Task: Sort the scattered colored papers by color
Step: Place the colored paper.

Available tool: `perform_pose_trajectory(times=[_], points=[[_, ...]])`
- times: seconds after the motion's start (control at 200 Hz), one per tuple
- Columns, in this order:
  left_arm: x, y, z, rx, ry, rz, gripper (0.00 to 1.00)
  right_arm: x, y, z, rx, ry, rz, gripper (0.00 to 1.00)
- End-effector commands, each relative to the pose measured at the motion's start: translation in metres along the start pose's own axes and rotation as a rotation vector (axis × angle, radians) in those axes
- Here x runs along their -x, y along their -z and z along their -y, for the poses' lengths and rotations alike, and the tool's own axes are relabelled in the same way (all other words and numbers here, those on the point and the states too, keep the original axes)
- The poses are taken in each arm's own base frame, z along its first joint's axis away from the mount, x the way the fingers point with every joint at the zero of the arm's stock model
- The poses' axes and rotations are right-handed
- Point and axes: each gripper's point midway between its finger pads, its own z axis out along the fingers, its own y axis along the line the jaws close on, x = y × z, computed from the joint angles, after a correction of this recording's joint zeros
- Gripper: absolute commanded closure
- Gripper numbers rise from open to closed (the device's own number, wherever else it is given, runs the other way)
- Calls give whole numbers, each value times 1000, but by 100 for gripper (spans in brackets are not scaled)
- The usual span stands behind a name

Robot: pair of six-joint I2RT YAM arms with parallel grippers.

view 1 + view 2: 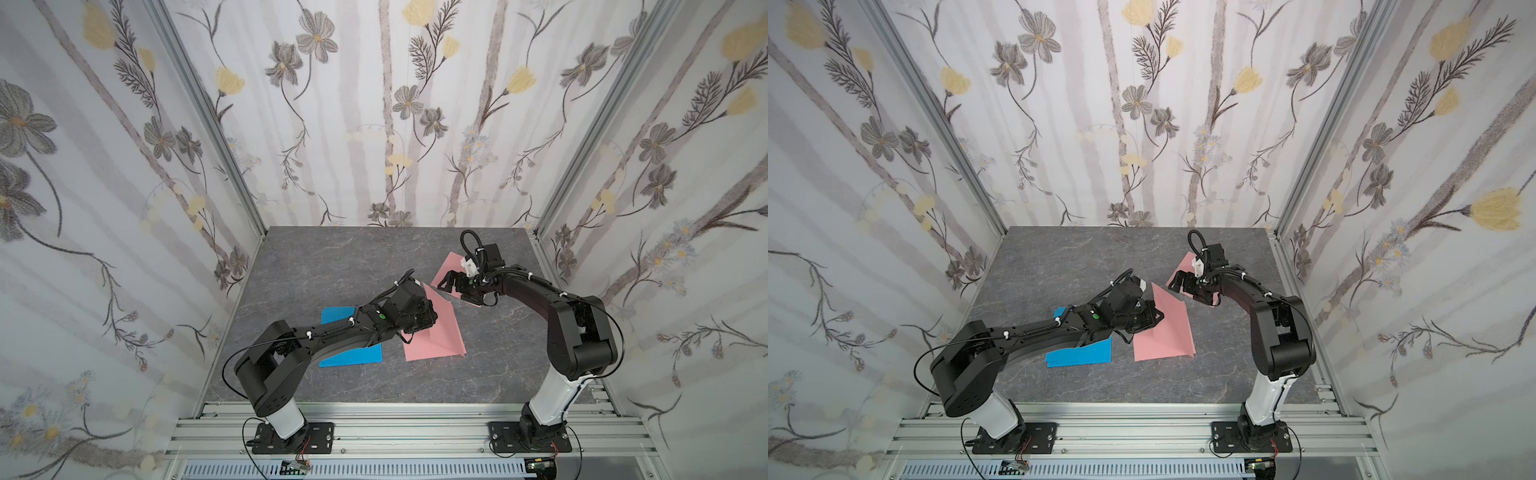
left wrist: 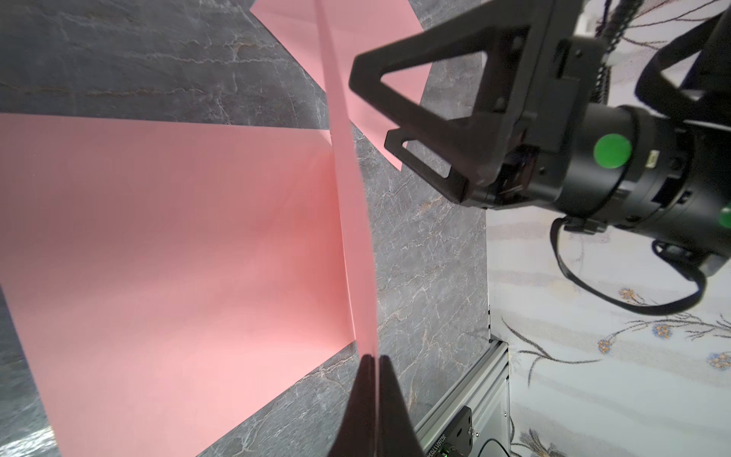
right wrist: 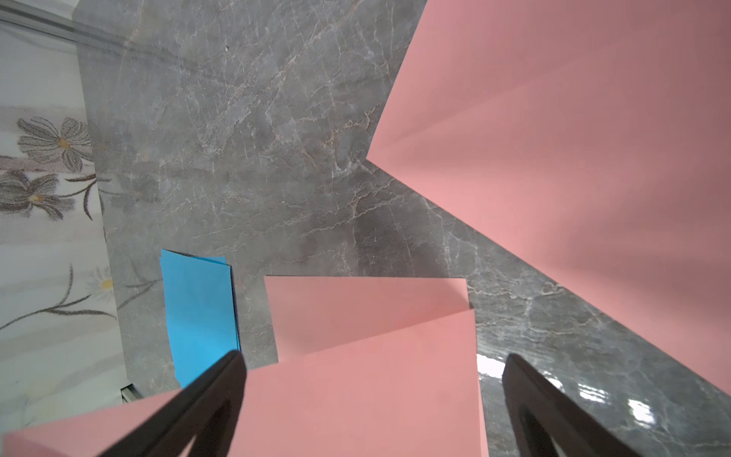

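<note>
A stack of blue papers (image 1: 357,353) (image 1: 1084,353) (image 3: 197,308) lies front left, partly under my left arm. One pink paper (image 1: 428,347) (image 2: 178,257) lies flat just to its right. My left gripper (image 1: 434,319) (image 2: 374,358) is shut on the edge of a second pink sheet (image 1: 444,316) (image 2: 348,198), which stands raised with its low edge on the flat one. A third pink paper (image 1: 451,266) (image 1: 1183,266) lies at the back right. My right gripper (image 1: 446,280) (image 3: 374,358) hovers open above it, close to the raised sheet's top corner.
The grey marble tabletop (image 1: 332,266) is closed in by flowered walls on the left, back and right. An aluminium rail (image 1: 395,419) with both arm bases runs along the front edge.
</note>
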Motion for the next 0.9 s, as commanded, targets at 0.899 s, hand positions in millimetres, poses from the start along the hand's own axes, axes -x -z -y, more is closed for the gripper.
perform_pose_trajectory(times=[0.899], points=[[1,-16,-25,72,-1,42,100,-31,-31,-17,87,-12,-46,0]])
